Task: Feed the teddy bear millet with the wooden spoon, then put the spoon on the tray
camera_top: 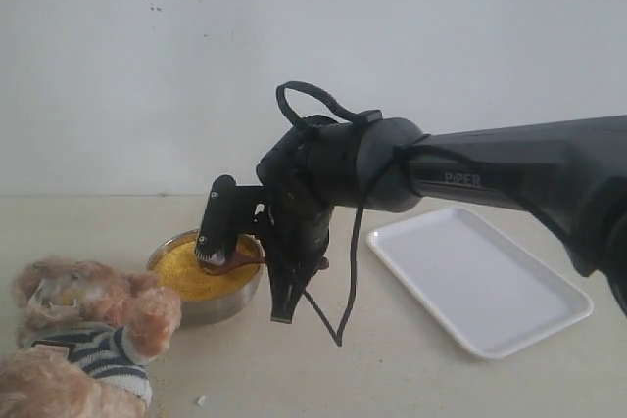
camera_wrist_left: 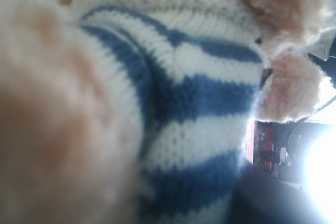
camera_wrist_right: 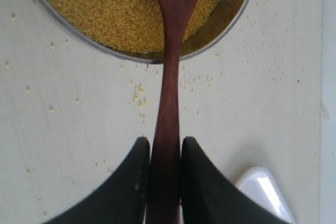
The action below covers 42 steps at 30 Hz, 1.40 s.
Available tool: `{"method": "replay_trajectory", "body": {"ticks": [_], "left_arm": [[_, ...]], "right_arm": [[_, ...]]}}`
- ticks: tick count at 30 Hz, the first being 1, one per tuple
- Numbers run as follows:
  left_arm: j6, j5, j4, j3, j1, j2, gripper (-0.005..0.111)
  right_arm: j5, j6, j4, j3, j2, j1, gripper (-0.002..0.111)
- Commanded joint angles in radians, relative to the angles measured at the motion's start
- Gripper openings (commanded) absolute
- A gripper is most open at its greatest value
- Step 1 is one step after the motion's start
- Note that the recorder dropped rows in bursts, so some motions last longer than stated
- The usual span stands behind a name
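The bear (camera_top: 83, 325) is cut off by the exterior view's edge, the spoon (camera_wrist_right: 170, 93) by the right wrist view's. The left claw is hidden.

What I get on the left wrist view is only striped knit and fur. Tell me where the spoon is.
Observer: The wooden spoon is pinched by its handle in the right claw.
Operator: Now give me its tip.
Observer: Its bowl end is over the millet in the steel bowl, not up at the teddy bear.
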Motion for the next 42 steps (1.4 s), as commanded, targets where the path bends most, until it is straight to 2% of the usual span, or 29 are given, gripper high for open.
{"method": "replay_trajectory", "body": {"ticks": [1, 5, 10, 18, 26, 35, 42], "left_arm": [[0.007, 0.026, -0.013, 0.005, -0.003, -0.001, 0.004], [0.007, 0.026, -0.013, 0.005, -0.003, -0.001, 0.004], [0.007, 0.027, -0.013, 0.005, -0.003, -0.001, 0.004], [0.007, 0.027, -0.013, 0.005, -0.003, -0.001, 0.004], [0.007, 0.027, 0.002, 0.005, -0.003, -0.001, 0.004], [-0.060, 0.016, 0.106, 0.005, -0.003, -0.001, 0.004], [-0.185, 0.034, 0.213, 0.005, -0.003, -0.001, 0.004]], "right_arm": [[0.008, -0.076, 0.008, -0.005, -0.003, 0.023, 0.000], [0.011, -0.092, 0.020, -0.005, -0.003, 0.032, 0.000], [0.011, 0.001, 0.020, -0.005, -0.005, 0.032, 0.000], [0.011, 0.045, 0.046, -0.005, -0.054, 0.029, 0.000], [0.048, 0.029, 0.214, -0.005, -0.106, -0.041, 0.000], [0.267, -0.108, 0.590, -0.005, -0.143, -0.160, 0.000], [0.358, -0.118, 0.621, -0.005, -0.215, -0.156, 0.000]]}}
